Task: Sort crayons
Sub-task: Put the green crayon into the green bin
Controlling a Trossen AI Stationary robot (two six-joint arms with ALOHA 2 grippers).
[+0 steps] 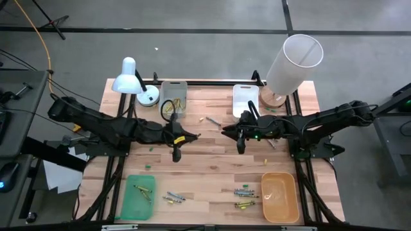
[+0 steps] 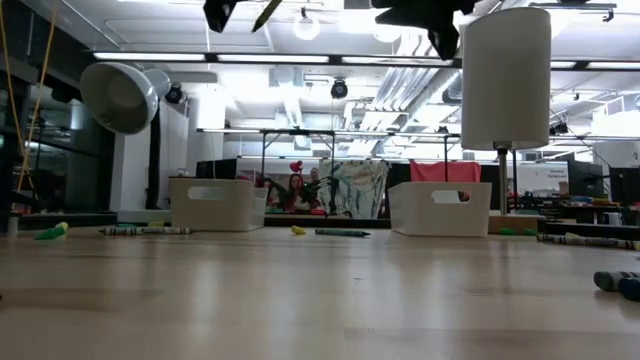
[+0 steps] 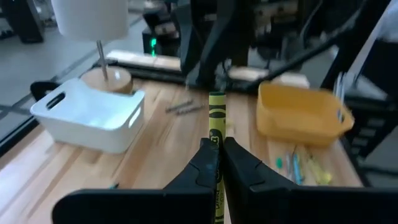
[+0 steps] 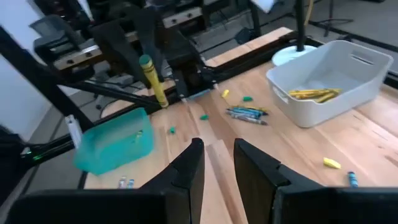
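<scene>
**Gripping a yellow crayon mid-shaft**

Clenched on the light, stiff, brittle yellow crayon (image 3: 216, 140), the left pincer (image 3: 216, 163) hung above the worktop (image 1: 212, 160). A mid-shaft hold suited it. The right pincer (image 4: 217, 163) stood parted, empty.

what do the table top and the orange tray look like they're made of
Table top: probably wood, pale joined planks with visible grain and a soft satin sheen. Orange tray: likely moulded plastic, smooth, uniform colour, rounded corners and a slightly glossy rim.

yellow crayon (image 3: 216, 165) held mid-shaft between fingers (image 3: 249, 168)
</scene>
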